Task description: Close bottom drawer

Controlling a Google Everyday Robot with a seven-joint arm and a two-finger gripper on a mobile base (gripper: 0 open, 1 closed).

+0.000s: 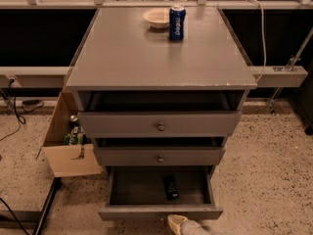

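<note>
A grey wooden bench (146, 58), built as a cabinet of three drawers, stands on a speckled stone floor (274, 180) with its bottom drawer (139, 187) pulled well out towards the camera. The drawer's grey floor is open to view, and a small flat black object (170, 186) lies on it right of centre. The thin front panel of the drawer runs along the foot of the picture.

The robot's pale cream hand (178, 223) enters from the lower edge, just in front of that panel and slightly right of its middle. Whether it touches the panel cannot be told, but the hand is shut.

Above, the middle drawer (159, 156) and the taller top drawer (159, 124) each carry a small round metal knob, and a dark gap shows over each front.

On the bench top, near the far edge, a shallow cream bowl (156, 17) sits just beside an upright blue drinks can (177, 22), the can to the bowl's right.

An open brown cardboard box (68, 158) holding bottles leans against the bench's left side. A white cable (261, 38) hangs down behind the right rear corner.
</note>
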